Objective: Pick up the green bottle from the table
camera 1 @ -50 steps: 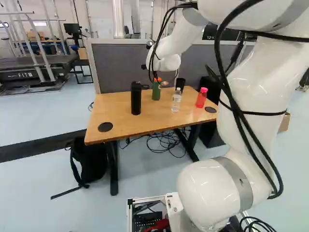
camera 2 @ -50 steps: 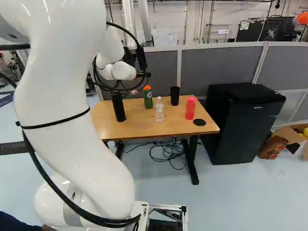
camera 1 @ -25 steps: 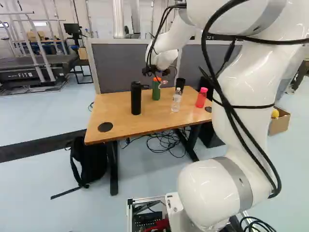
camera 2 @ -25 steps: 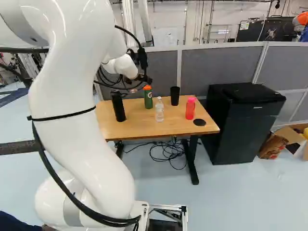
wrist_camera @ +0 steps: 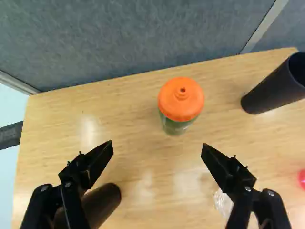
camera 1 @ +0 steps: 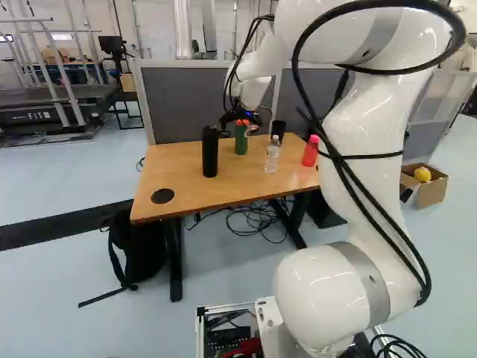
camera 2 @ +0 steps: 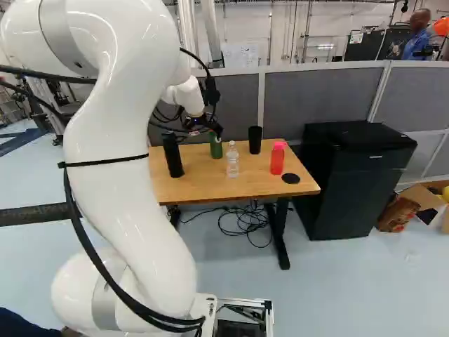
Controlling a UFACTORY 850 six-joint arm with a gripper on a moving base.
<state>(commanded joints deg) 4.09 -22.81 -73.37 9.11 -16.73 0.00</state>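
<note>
Wrist view shows the fingers of the gripper [camera 1: 240, 118] spread wide apart, with the green bottle [wrist_camera: 174, 126] and its orange lid [wrist_camera: 180, 99] ahead of the gap between them. The bottle stands upright on the wooden table [camera 1: 179, 165], near the gray partition [camera 1: 175, 104]. One finger partly covers a black bottle [camera 1: 210, 153]; a clear plastic bottle [camera 1: 272, 156] lies partly under the other. In the right base view, a black cup [camera 2: 255, 140] and a red bottle with a pink cap [camera 2: 278, 159] stand toward the table's right side.
</note>
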